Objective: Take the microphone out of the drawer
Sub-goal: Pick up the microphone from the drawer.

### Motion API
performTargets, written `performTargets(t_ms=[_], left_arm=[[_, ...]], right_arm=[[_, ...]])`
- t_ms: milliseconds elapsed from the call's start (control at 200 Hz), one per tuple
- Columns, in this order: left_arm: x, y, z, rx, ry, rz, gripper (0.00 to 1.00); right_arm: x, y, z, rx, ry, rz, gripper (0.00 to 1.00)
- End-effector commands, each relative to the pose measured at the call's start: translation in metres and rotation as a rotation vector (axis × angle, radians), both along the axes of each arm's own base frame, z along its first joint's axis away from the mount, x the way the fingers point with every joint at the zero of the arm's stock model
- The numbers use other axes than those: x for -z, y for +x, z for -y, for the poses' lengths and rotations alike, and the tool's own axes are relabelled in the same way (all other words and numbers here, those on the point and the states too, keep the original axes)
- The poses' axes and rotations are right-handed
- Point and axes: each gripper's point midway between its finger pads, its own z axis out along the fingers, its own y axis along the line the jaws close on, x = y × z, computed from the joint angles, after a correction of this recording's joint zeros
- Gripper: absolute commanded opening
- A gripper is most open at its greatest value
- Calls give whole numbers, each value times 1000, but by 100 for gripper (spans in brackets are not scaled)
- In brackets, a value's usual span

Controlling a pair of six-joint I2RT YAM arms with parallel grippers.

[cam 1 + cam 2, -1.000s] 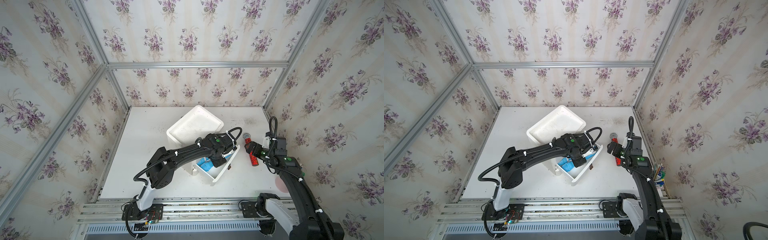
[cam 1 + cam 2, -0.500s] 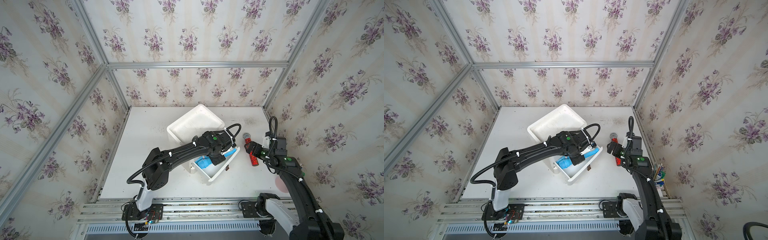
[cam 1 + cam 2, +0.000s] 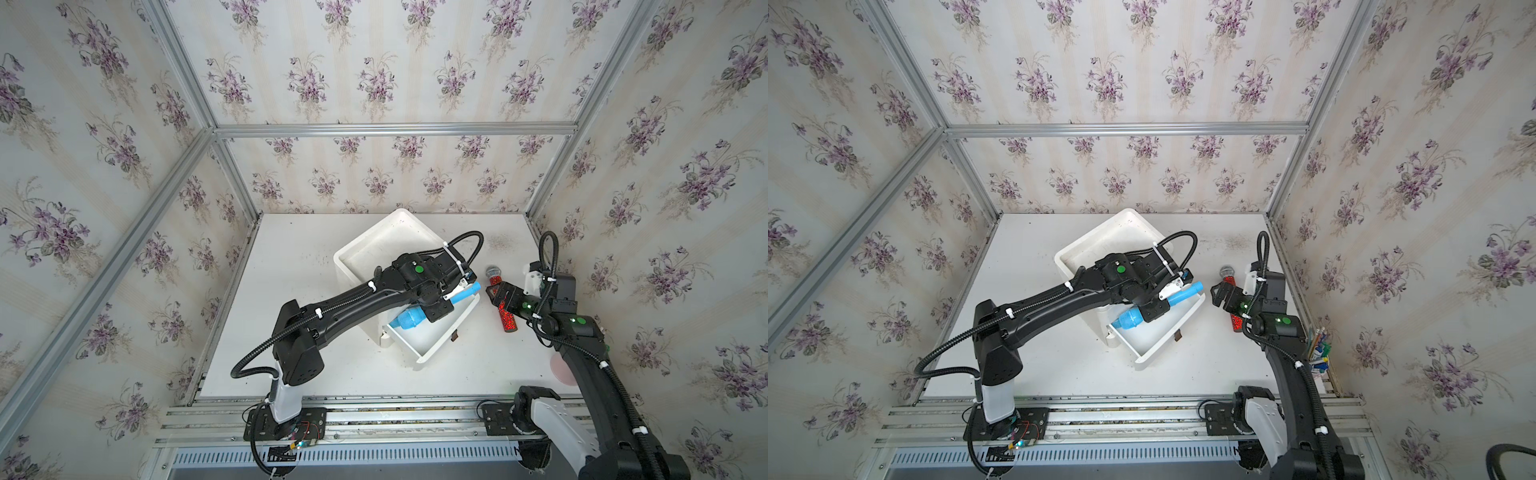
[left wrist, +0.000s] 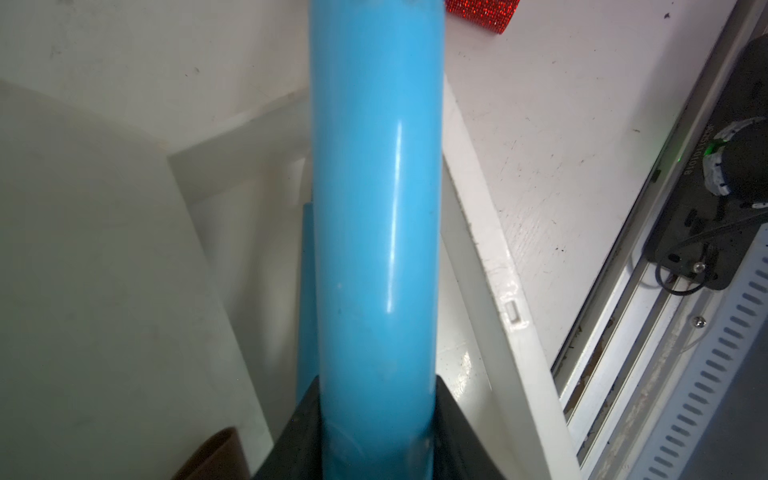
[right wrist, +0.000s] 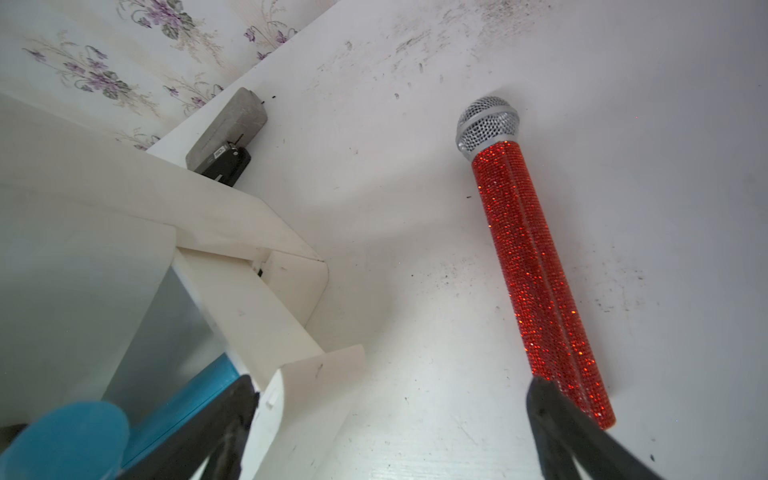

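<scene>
Blue microphone is clamped by its handle in the left gripper, tilted over the open drawer near the centre of the desk. Right gripper stands wide. Risk: smooth plastic slipping, or head snagging the drawer wall.

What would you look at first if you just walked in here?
A sparkly red glitter microphone lies on the white table, right beside the open right gripper. In the middle, the left gripper holds a bright blue microphone slanted over the open white drawer.
</scene>
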Motion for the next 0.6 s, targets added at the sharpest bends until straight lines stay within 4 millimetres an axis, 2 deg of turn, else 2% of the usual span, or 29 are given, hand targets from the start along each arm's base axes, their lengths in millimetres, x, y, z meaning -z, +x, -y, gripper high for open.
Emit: performTargets(t_ms=[0,115,335,490,594], left_arm=[[-23,0,-4,-25,-52,11,25],[-47,1,-9,-40,-116,18,26],[-86,2,-26,-73,-213,40,26],[-124,-1,-47,-97,-290,86,26],[-147,1,-72,-148,-324,127,27]], right_arm=[[-21,-1,-15,-87,37,63,100],[-29,-6,-21,-123,59,69,100],[-23,-19,-44,-243,98,23,100],[-32,-27,-80,-386,93,47,100],[-39,-32,-104,-467,74,68,100]])
